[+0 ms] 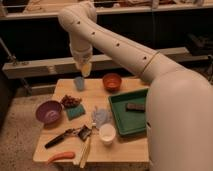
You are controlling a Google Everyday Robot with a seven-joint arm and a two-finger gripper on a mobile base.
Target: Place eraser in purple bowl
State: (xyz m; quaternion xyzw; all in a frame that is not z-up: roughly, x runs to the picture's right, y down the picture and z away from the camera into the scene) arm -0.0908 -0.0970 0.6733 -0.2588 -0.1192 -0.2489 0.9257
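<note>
The eraser, a small dark flat block, lies in the green tray on the right side of the wooden table. At the table's left stands the purple bowl, with nothing in it that I can see. My gripper hangs from the big white arm over the table's far edge. It is just above a small blue cup and far from both the eraser and the bowl. I see nothing held in it.
An orange-red bowl sits at the back. A brown clump and a teal sponge lie beside the purple bowl. Near the front are a white cup, a black-handled tool and an orange object.
</note>
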